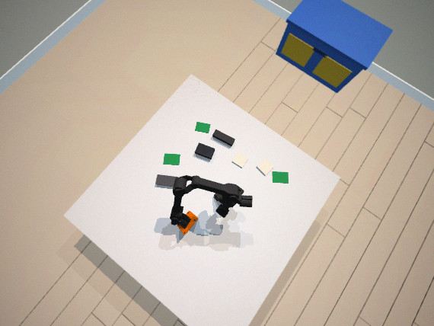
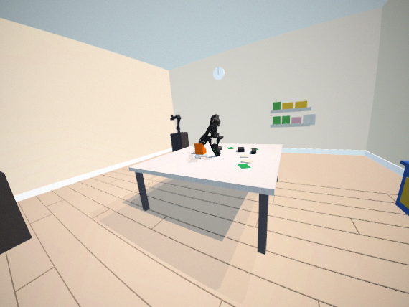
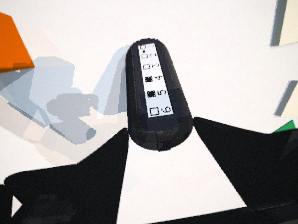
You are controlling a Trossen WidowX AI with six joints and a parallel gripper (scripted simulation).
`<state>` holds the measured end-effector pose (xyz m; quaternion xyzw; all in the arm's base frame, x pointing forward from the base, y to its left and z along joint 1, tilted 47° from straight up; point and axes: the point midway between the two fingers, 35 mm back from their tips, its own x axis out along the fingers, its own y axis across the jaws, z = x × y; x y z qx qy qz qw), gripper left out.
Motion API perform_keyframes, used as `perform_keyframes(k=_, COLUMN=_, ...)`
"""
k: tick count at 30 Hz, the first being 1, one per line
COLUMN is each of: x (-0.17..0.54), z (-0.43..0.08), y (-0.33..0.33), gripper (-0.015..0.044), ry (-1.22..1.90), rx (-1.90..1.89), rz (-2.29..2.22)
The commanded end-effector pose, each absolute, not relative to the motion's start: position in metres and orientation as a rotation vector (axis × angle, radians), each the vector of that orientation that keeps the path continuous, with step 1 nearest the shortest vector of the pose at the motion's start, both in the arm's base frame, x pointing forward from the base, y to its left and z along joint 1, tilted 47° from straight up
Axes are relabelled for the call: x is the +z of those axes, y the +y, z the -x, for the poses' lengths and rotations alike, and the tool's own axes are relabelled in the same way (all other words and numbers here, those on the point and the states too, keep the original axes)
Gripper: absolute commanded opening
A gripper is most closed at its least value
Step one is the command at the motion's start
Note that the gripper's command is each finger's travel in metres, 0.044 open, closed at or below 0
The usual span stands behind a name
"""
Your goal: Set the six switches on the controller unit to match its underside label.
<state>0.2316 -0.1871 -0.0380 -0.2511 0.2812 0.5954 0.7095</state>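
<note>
The dark grey controller unit is tilted up, with its label side facing the wrist camera. The label shows squares 1, 2 and 3 empty, 4 and 5 filled, and 6 empty. A small mark sits between squares 1 and 2. My gripper is shut on the unit's near end, one finger at each side. In the exterior view the switch positions are too small to read. Whether its lower end touches the bench cannot be told.
An orange block is by the arm's base. Dark modules, green plates and cream tiles lie on the bench.
</note>
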Motion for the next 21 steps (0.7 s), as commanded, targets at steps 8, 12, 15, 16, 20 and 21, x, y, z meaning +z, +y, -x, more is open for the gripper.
perform_keyframes(k=8, x=-0.027, z=-0.232, y=-0.181, gripper=0.0335, ry=0.62, rx=1.318, rz=0.544)
perform_keyframes(k=12, x=-0.024, z=-0.232, y=-0.18, gripper=0.0335, ry=0.62, rx=1.318, rz=0.544)
perform_keyframes(k=15, x=-0.022, z=-0.232, y=-0.179, gripper=0.0335, ry=0.62, rx=1.319, rz=0.544)
perform_keyframes(k=16, x=-0.021, z=-0.233, y=-0.178, gripper=0.0335, ry=0.619, rx=1.319, rz=0.544)
perform_keyframes(k=20, x=-0.019, z=-0.233, y=-0.177, gripper=0.0335, ry=0.619, rx=1.319, rz=0.543)
perform_keyframes(k=21, x=-0.018, z=-0.233, y=-0.177, gripper=0.0335, ry=0.619, rx=1.319, rz=0.543)
